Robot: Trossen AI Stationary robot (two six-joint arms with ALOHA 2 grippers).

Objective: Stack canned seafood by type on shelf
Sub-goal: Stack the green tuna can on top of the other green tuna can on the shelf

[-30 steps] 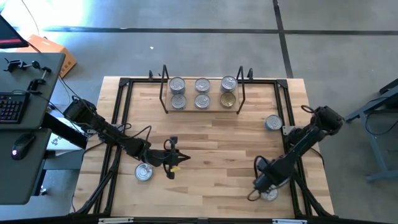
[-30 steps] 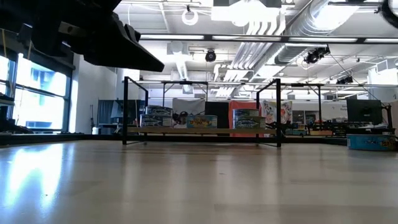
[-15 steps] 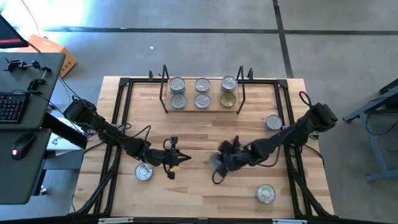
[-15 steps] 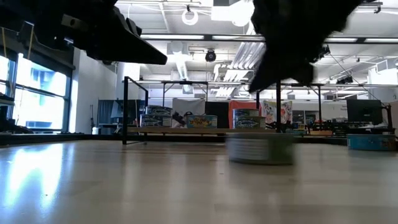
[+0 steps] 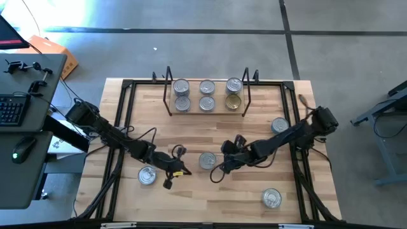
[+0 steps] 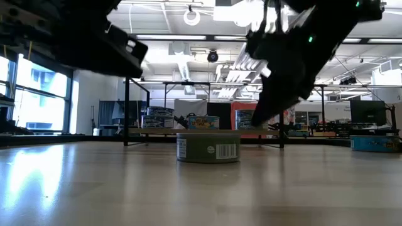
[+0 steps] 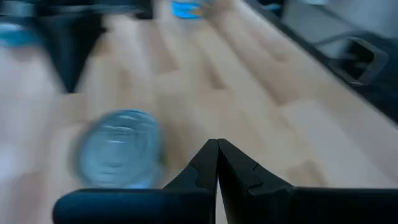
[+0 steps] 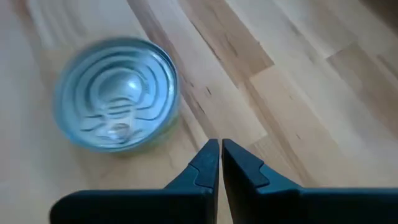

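The shelf [image 5: 206, 109] stands at the table's far middle and bears six cans [image 5: 206, 95] in two rows; the low view shows the shelf [image 6: 151, 131] behind. One green-labelled, silver-lidded can [image 5: 207, 160] stands upright on the table's middle, between my two grippers. My right gripper [image 5: 222, 165] is shut just right of this can [image 8: 115, 93], its tips a little apart from the can's wall. My left gripper [image 5: 182, 170] is shut to the left of that can [image 7: 118, 155], touching nothing.
Three more cans stand on the table: one at the near left [image 5: 147, 176] beside my left arm, one at the right edge [image 5: 278, 125], one at the near right [image 5: 271, 198]. A black metal frame [image 5: 127, 86] runs along the table's edges.
My right gripper has swept from the near right corner toward the table's middle, turning as it went. A can has slid along the table ahead of it and now stands still in the middle. My left gripper has swung a little toward the near edge.
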